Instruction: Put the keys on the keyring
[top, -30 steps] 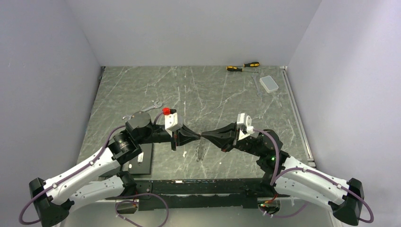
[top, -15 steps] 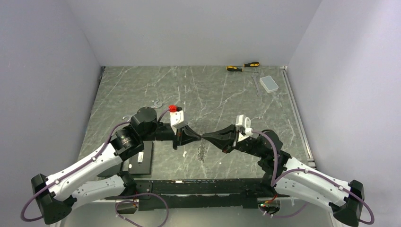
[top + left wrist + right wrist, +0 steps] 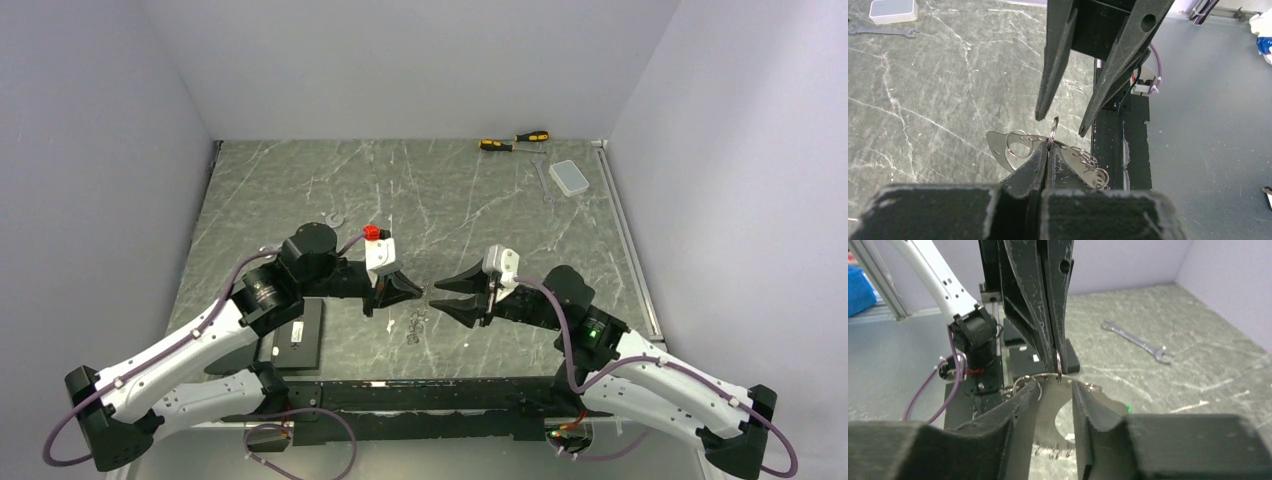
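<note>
Table [image 3: 300, 190]: grey-green stone-look top with white veins, matte.

Left gripper [image 3: 1048, 150]: black fingers, scuffed and scratched pale along the edges, pressed together. They pinch a small ring [image 3: 1054, 127] of thin bright wire, seen edge-on, standing up out of the tips.

Right gripper [image 3: 437, 297]: same worn black plastic with tapered blades, spread apart. It faces the left gripper tip to tip. From the left wrist, the small ring sits in the gap between its two fingertips, touching neither.

Keyring [image 3: 1053, 395]: a flat, thin metal ring with a wide round centre and a smooth rim along its near edge. It reads shiny silver-grey in the wrist views. It lies just under both grippers, its middle between the right fingers. The bottom of the small ring meets its upper edge. It hangs from that ring. Several little wire loops [image 3: 1016, 145] pass through holes near its rim.

Key [image 3: 1126, 407]: only a bright green speck at the keyring's far edge, beside the right finger; too small to make out more.

Wrench [image 3: 1138, 341]: silver, open-ended, flat on the table, well apart.
</note>
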